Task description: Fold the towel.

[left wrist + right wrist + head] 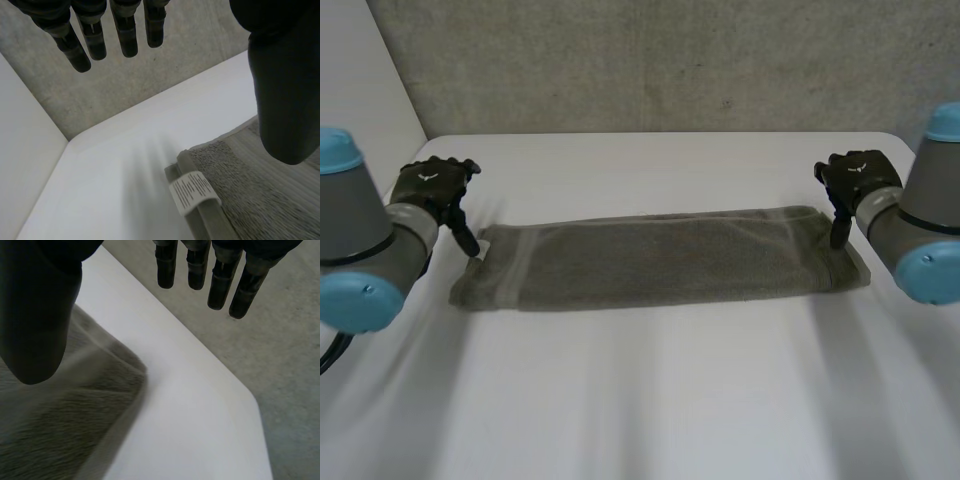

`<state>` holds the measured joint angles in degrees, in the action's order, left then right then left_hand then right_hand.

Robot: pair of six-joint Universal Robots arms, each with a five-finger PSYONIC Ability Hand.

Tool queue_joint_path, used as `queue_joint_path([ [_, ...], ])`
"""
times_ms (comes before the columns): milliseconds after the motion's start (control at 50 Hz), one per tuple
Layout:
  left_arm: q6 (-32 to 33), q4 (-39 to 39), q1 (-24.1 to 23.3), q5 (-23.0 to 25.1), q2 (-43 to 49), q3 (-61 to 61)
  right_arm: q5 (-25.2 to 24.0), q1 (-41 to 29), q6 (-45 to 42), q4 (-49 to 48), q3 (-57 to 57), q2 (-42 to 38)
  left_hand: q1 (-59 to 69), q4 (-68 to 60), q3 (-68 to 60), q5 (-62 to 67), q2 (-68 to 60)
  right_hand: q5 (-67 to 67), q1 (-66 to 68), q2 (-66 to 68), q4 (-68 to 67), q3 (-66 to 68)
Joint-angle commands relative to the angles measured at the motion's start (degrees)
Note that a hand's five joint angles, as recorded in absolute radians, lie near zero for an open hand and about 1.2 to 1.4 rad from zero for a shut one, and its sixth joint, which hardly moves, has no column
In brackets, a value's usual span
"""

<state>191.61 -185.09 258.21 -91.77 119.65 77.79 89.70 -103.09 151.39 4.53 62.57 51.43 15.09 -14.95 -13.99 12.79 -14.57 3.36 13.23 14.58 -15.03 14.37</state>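
Towel laid out as a long strip, both hands open at its far corners

Towel (650,260) lies flat across the middle of the table (640,410), long side running from one arm to the other. At its left end the edge shows stacked layers with a white label (194,191) sticking out, so you can take it as doubled lengthwise. My read: the next fold is end to end.

Left hand (432,188) sits at the far left corner. In its wrist view the fingers (127,35) are straight and slightly spread, over bare table just past the towel's edge. The thumb (285,90) is well apart from them, over the cloth. Nothing is pinched.

Right hand (857,178) mirrors that at the far right corner. Its fingers hang straight, side by side, beyond the rounded corner, its thumb is over the towel, and it holds nothing.

Why placed so: each hand straddles its corner, thumb on the cloth side and fingers on the table side, so closing should trap the edge between them. Whether any fingertip touches the cloth, I can't tell.

Watch the left corner: you need both layers in the pinch, or the upper one may peel away when lifted. The concrete wall (650,60) behind the table is well clear of both hands.
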Motion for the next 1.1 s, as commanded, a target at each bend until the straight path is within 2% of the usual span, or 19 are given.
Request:
queue_joint_path([
  [20, 0.2, -6.7, -0.3, 0.4, -8.4, 14.2, -5.7, 3.4, -0.5, -4.3, 16.8, 8.2, -5.0, 4.9, 3.9, -12.7, 4.5, -3.4, -3.2, -4.6, 5.0, -4.4],
  [160, 0.1, -14.5, -0.6, 0.4, -9.0, 22.1, -9.0, 5.6, -0.7, -7.5, 20.9, 7.5, -5.0, 4.9, 3.9, -12.7, 4.5, -2.1, -2.0, -3.3, 3.8, -3.1],
  [300, 0.2, -22.8, -0.5, 0.3, -9.0, 27.3, -11.5, 8.8, -0.7, -12.4, 20.0, 0.6, -5.0, 4.9, 3.9, -12.7, 4.5, 15.4, 15.5, 14.1, -13.7, 14.4],
  [340, 0.1, -24.3, -0.5, 0.3, -9.1, 28.2, -12.5, 9.6, -0.7, -12.8, 19.0, -0.6, -5.0, 4.9, 3.9, -12.7, 4.5, 36.1, 36.3, 34.9, -34.5, 35.1],
  [360, 0.1, -24.3, -0.5, 0.3, -9.1, 28.2, -12.5, 9.6, -0.7, -12.8, 19.0, -0.6, -5.0, 4.9, 3.9, -12.7, 4.5, 36.3, 36.4, 35.0, -34.6, 35.2],
  [400, 0.1, -24.4, -0.7, 0.2, -9.1, 28.7, -13.8, 10.8, 0.0, -12.9, 18.6, -0.9, -5.0, 4.9, 3.9, -12.7, 4.5, 66.5, 66.6, 65.3, -64.8, 65.5],
  [580, 0.1, -24.5, -1.0, 0.3, -9.3, 29.4, -13.6, 14.1, 0.2, -12.7, 19.2, 1.2, -5.0, 4.9, 3.9, -12.7, 4.5, 66.6, 66.8, 65.4, -65.0, 65.6],
  [800, 0.0, -25.2, -0.9, 0.3, -10.1, 30.1, -15.6, 21.9, -2.7, -11.1, 20.8, 4.5, -5.0, 4.9, 3.9, -12.7, 4.5, 66.6, 66.8, 65.4, -65.0, 65.6],
  [820, 0.1, -25.5, -0.9, 0.3, -10.1, 30.1, -16.4, 22.3, -2.9, -11.0, 21.3, 5.0, -5.0, 4.9, 3.9, -12.7, 4.5, 55.5, 55.7, 54.3, -53.9, 54.5],
  [840, 0.1, -25.8, -0.9, 0.3, -10.1, 30.1, -17.8, 22.4, -2.2, -11.0, 22.1, 5.7, -5.0, 4.9, 3.9, -12.7, 4.5, 32.4, 32.6, 31.2, -30.8, 31.4],
  [860, 0.1, -25.8, -0.9, 0.3, -10.1, 30.1, -17.8, 22.4, -2.2, -11.0, 22.1, 5.7, -5.0, 4.9, 3.9, -12.7, 4.5, 32.2, 32.4, 31.0, -30.5, 31.2],
  [880, 0.0, -26.0, -1.0, 0.3, -10.1, 30.1, -19.6, 22.3, -1.2, -11.1, 23.5, 6.4, -5.0, 4.9, 3.9, -12.7, 4.5, 26.6, 26.7, 25.3, -24.9, 25.5],
  [900, 0.0, -26.0, -1.0, 0.3, -10.1, 30.1, -19.6, 22.3, -1.2, -11.1, 23.6, 6.4, -5.0, 4.9, 3.9, -12.7, 4.5, 26.5, 26.6, 25.3, -24.8, 25.5],
  [940, 0.0, -26.3, -1.1, 0.3, -10.1, 30.4, -24.2, 22.1, 3.8, -13.0, 26.8, 6.7, -5.0, 4.9, 3.9, -12.7, 4.5, 25.2, 25.3, 23.9, -23.5, 24.2],
  [960, 0.0, -26.3, -1.1, 0.3, -10.1, 30.4, -24.2, 22.1, 3.8, -13.0, 26.8, 6.7, -5.0, 4.9, 3.9, -12.7, 4.5, 25.2, 25.3, 23.9, -23.5, 24.1],
  [1000, 0.1, -26.3, -1.5, 0.3, -10.1, 30.6, -28.2, 22.0, 8.9, -16.4, 28.0, 6.1, -5.0, 4.9, 3.9, -12.7, 4.5, 25.3, 25.5, 24.1, -23.6, 24.3],
  [1100, 0.0, -26.4, -1.8, 0.4, -10.1, 30.8, -29.9, 21.1, 10.7, -18.7, 27.7, 4.8, -5.0, 4.9, 3.9, -12.7, 4.5, 26.2, 26.3, 24.9, -24.5, 25.2],
])
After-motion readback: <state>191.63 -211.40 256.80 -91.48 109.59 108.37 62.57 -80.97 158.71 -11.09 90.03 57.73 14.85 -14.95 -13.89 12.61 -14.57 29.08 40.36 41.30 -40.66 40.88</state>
